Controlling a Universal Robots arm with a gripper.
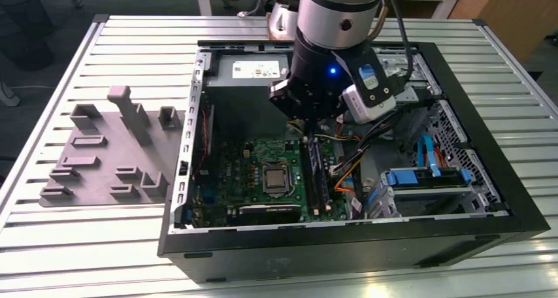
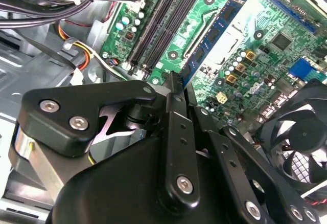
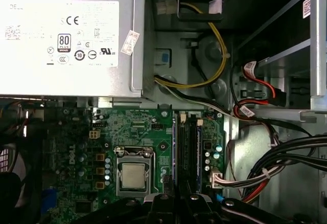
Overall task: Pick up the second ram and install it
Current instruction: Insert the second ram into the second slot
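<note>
Ram (image 2: pixel 213 34), thin blue-green strip, dark chips

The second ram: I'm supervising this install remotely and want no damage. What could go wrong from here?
One: the second ram lies along the slots at the gripper; I cannot tell whether it is lined up squarely, so pressing might tilt or jam it. Two: the CPU socket sits just beside those slots; a slip could strike it. Three: the cables run close on the slots' other side and might snag the arm.
</note>
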